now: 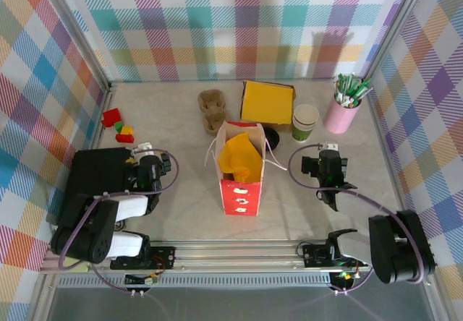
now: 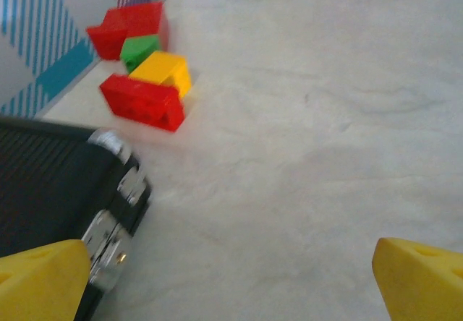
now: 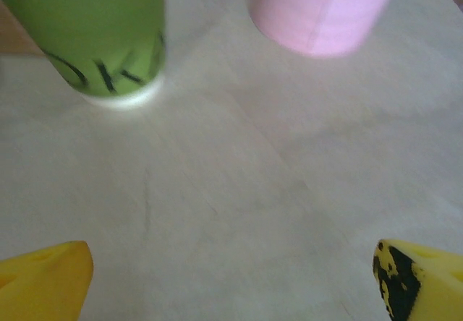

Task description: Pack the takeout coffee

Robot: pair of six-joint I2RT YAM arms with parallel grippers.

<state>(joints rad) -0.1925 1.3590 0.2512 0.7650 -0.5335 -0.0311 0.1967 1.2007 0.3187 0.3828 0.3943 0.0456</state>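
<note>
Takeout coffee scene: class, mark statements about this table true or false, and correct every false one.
1. The takeout coffee stands upright on the table beside the pink cup. True.
2. The takeout coffee sits inside the red bag. False: it stands on the table, right of the red bag.
3. The right gripper holds the takeout coffee. False: its jaws are open and empty, short of the takeout coffee.
4. Yellow paper sticks out of the red bag. True.
5. The left gripper is open, toy blocks ahead of it. True.
</note>
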